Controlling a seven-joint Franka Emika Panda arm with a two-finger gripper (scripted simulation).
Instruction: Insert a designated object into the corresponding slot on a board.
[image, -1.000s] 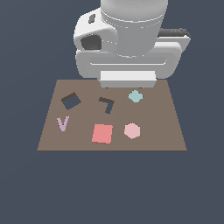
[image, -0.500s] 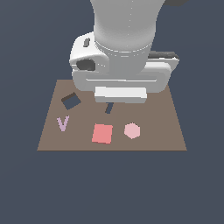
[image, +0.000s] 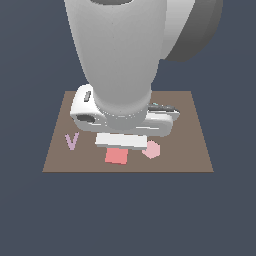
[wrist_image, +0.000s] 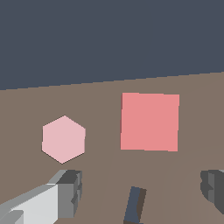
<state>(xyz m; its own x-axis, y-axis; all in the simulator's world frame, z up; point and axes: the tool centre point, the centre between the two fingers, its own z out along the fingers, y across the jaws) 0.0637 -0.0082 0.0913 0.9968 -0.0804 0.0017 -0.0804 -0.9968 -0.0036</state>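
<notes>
The salmon-red square tile (wrist_image: 150, 121) lies flat on the brown board (wrist_image: 100, 100). In the exterior view the tile (image: 116, 157) sticks out from under my hand (image: 120, 141), near the board's (image: 192, 135) front edge. My gripper (wrist_image: 141, 184) is open and empty. Its fingers (wrist_image: 66, 192) stand wide apart just short of the tile, above the board. The askew square slot is hidden behind my arm in the exterior view and out of the wrist view.
A pale pink hexagon (wrist_image: 63, 139) lies beside the red tile; it also shows in the exterior view (image: 151, 149). A lilac V piece (image: 72, 141) lies at the exterior view's left. Part of a dark cut-out (wrist_image: 134, 204) shows between my fingers.
My arm has moved toward the board's front edge and over the red tile. It now hides both dark cut-outs and the small teal piece.
</notes>
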